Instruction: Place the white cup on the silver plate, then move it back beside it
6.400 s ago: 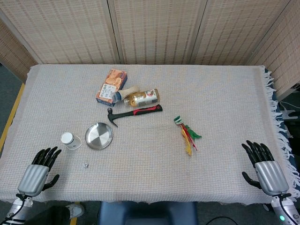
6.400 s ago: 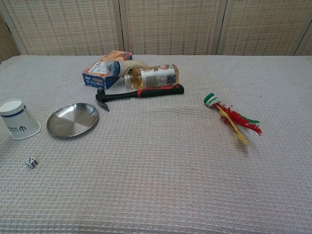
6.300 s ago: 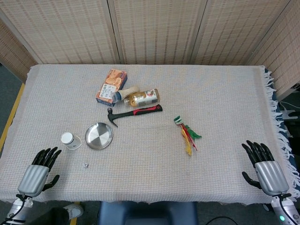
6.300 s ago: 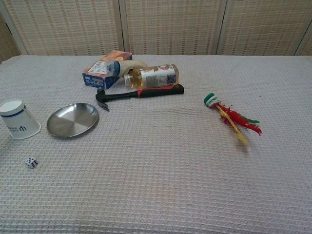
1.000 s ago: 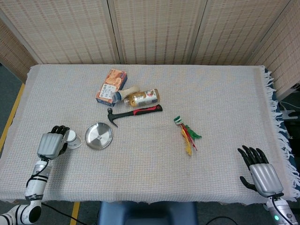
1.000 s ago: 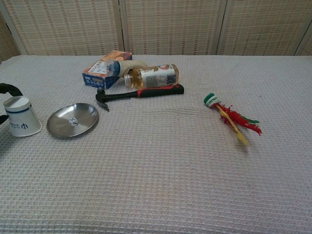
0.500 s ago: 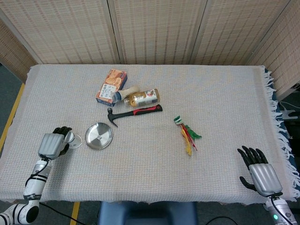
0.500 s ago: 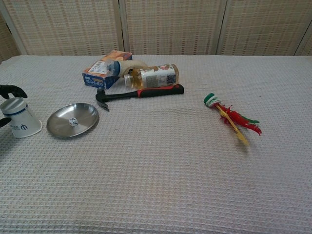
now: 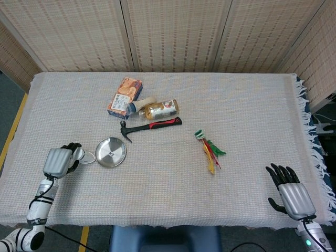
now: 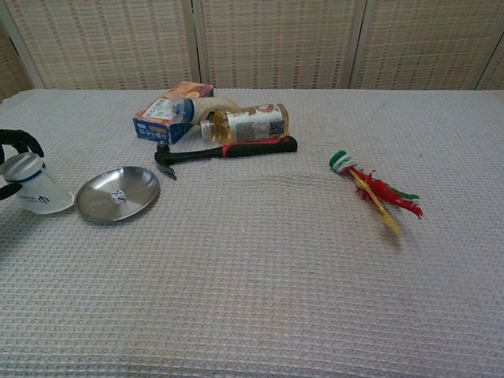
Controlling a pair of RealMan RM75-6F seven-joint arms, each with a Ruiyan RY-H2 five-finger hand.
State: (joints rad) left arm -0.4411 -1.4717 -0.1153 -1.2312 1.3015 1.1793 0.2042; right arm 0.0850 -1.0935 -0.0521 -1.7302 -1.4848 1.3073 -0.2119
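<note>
The left hand (image 9: 59, 160) grips the white cup (image 10: 35, 190) (tilted, mouth toward the plate); the silver plate (image 9: 111, 152) lies just inboard, far from the spread right hand (image 9: 290, 193).

Overhead head view; low chest view
</note>
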